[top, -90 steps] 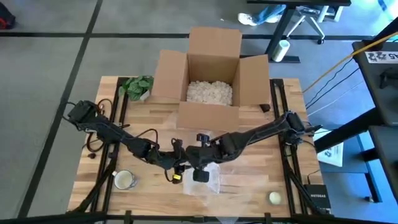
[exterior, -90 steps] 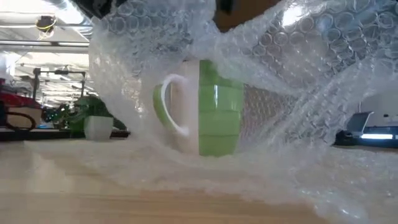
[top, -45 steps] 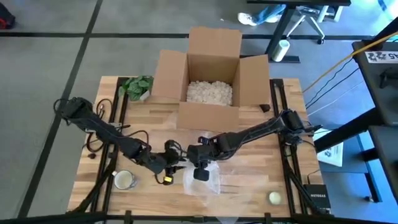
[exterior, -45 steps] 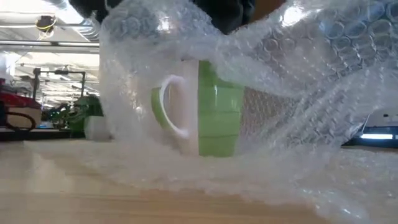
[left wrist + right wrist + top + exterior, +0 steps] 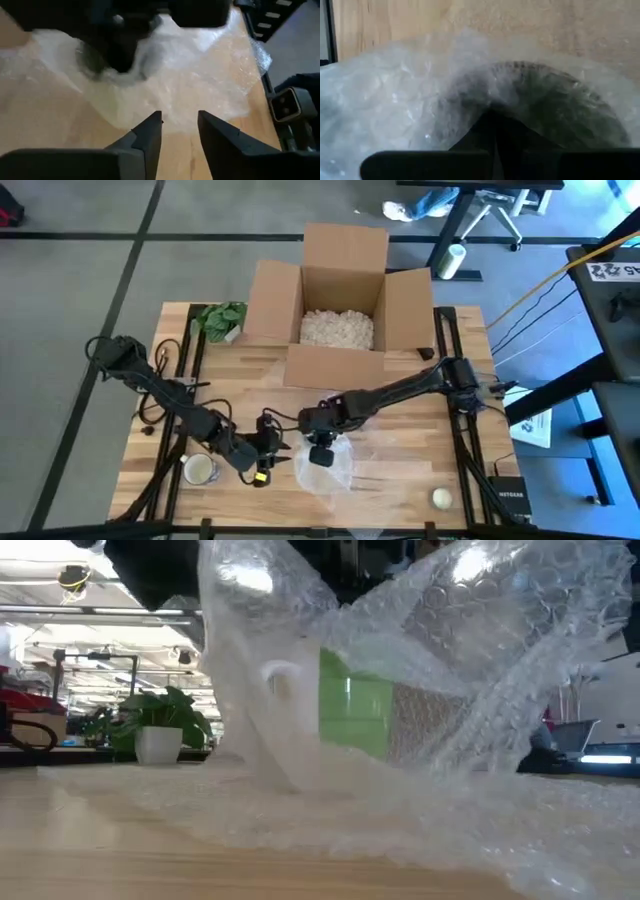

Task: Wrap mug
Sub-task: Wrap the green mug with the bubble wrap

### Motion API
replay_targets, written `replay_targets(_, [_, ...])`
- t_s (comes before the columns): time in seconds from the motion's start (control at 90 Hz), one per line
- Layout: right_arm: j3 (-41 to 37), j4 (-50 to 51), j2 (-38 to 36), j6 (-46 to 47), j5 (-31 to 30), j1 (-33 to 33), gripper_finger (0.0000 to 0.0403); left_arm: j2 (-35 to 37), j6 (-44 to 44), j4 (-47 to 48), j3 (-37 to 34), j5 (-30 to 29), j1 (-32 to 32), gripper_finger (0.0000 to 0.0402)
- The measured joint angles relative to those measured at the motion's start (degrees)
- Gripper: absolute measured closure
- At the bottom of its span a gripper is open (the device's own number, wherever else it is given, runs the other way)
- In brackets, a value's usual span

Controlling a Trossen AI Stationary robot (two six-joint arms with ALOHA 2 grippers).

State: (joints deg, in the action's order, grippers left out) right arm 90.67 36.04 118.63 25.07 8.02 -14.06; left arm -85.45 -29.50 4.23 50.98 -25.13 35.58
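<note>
The mug (image 5: 352,720), green with a white handle, stands on the worktop (image 5: 410,440) under bubble wrap (image 5: 480,660), a little toward 6 o'clock from the worktop's middle. In the low view the wrap rises over it like a tent and spreads flat around its base.

The right gripper (image 5: 322,448) is directly above the mug; its jaws are pressed together and pinch a fold of the wrap, as the right wrist view shows.

The left gripper (image 5: 179,131) is just beside the wrap at 9 o'clock from the mug, near it but apart. Its jaws are spread a little and hold nothing.

A white mug stands at 8 o'clock near the worktop edge. An open box (image 5: 340,300) with white filling stands at 12 o'clock, and a plant (image 5: 222,318) at 11 o'clock. A small pale ball (image 5: 441,498) lies at 4 o'clock.
</note>
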Motion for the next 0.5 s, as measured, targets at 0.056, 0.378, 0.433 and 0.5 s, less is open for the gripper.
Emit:
replay_targets(0.056, [-0.04, -0.23, 0.02, -0.04, 0.00, 0.16, 0.0403, -0.79, 1.89, -3.78, 0.00, 1.00, 0.02, 0.0291])
replay_targets(0.378, [-0.13, -2.10, -0.02, -1.04, 0.56, 0.26, 0.0403, -6.36, 7.76, -15.10, 0.00, 7.46, -3.87, 0.0291])
replay_targets(0.433, [-0.15, -2.48, 0.01, -1.04, 0.59, 0.26, 0.0403, -6.60, 9.40, -16.44, 0.00, 7.56, -4.59, 0.0291])
replay_targets(0.5, [-0.15, -2.98, 0.03, -1.04, 0.59, 0.22, 0.0403, -6.60, 11.85, -18.02, 0.00, 7.57, -5.53, 0.0291])
